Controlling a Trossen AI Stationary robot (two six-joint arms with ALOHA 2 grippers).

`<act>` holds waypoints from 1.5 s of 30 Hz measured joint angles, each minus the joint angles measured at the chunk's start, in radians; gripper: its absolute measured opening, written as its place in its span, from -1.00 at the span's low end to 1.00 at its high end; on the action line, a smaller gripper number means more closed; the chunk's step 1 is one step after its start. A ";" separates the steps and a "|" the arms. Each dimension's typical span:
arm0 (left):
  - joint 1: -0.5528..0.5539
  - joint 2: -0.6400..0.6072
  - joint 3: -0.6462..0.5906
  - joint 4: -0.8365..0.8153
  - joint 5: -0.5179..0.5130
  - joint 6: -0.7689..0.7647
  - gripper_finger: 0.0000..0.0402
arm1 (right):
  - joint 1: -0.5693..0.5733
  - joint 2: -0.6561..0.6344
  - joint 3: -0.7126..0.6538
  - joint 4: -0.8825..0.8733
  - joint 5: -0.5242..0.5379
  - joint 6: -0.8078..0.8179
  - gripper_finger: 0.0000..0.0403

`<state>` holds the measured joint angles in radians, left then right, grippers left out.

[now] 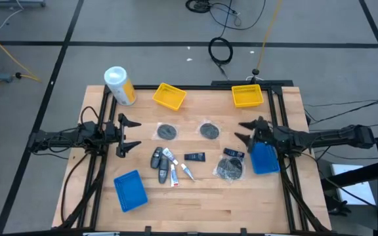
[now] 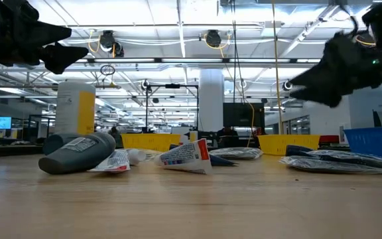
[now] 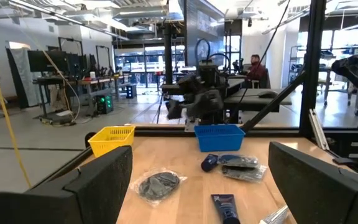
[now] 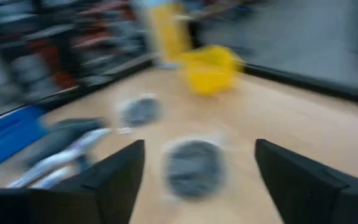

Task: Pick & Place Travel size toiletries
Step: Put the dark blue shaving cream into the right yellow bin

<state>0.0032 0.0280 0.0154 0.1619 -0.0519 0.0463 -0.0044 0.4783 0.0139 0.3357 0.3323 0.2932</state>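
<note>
Toiletries (image 1: pixel 176 164) scattered mid-worktop (image 1: pixel 195 196) in the high view: three wrapped discs, dark bottles, white tubes, black packets. Left gripper (image 1: pixel 129 136) parked at the left edge, jaws wide apart, holding nothing. Right gripper (image 1: pixel 244 130) raised near the right disc (image 1: pixel 209 131), jaws apart and empty, beside a blue tray (image 1: pixel 265 158).

Low view: grey bottle (image 2: pixel 78 152) and tubes (image 2: pixel 184 157) lying flat; both grippers up off the surface.

Left wrist view: yellow tray (image 3: pixel 111 138), wrapped disc (image 3: pixel 159 185), black packet (image 3: pixel 225 206) ahead.

Right wrist view: blurred; disc (image 4: pixel 192 165) between parted fingers (image 4: pixel 110 180).
</note>
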 joint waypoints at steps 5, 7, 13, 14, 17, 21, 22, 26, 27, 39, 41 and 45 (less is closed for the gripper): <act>0.000 0.000 0.000 0.000 0.081 -0.018 0.82 | 0.039 0.072 0.000 0.129 -0.156 -0.177 -0.38; -0.001 0.000 0.000 0.005 0.121 -0.042 0.82 | 0.041 0.105 0.000 0.165 -0.214 -0.197 -0.71; 0.000 0.000 0.000 0.060 0.134 -0.093 0.82 | 0.060 0.227 0.001 0.324 -0.390 -0.068 -0.87; 0.000 0.000 0.000 0.061 0.134 -0.094 0.82 | 0.072 0.248 0.004 0.334 -0.388 -0.070 -0.86; 0.000 0.000 0.000 0.101 0.136 -0.093 0.82 | 0.108 0.308 0.020 0.362 -0.380 -0.108 -0.85; -0.006 0.028 0.001 0.126 0.062 -0.083 0.74 | 0.147 0.368 0.039 0.425 -0.273 -0.170 -0.91; -0.013 0.049 0.001 0.120 0.031 -0.067 0.66 | 0.154 0.378 0.042 0.437 -0.253 -0.185 -0.93; -0.041 0.161 0.002 0.103 -0.070 0.002 0.01 | 0.164 0.387 0.042 0.454 -0.251 -0.238 -0.99; -0.046 0.189 0.007 0.099 -0.080 0.014 -0.21 | 0.164 0.386 0.042 0.454 -0.251 -0.243 -0.99; -0.051 0.391 0.085 0.290 -0.080 0.027 -0.67 | 0.155 0.382 0.043 0.487 -0.203 -0.218 -0.97; -0.051 0.407 0.086 0.351 -0.080 0.046 -0.64 | 0.149 0.382 0.043 0.477 -0.203 -0.200 -0.91; -0.062 0.426 0.086 0.314 -0.089 0.078 -0.72 | 0.173 0.387 0.069 0.397 -0.163 -0.250 -0.80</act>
<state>-0.0587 0.4537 0.1017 0.4756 -0.1405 0.1243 0.1690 0.8656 0.0826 0.7325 0.1694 0.0433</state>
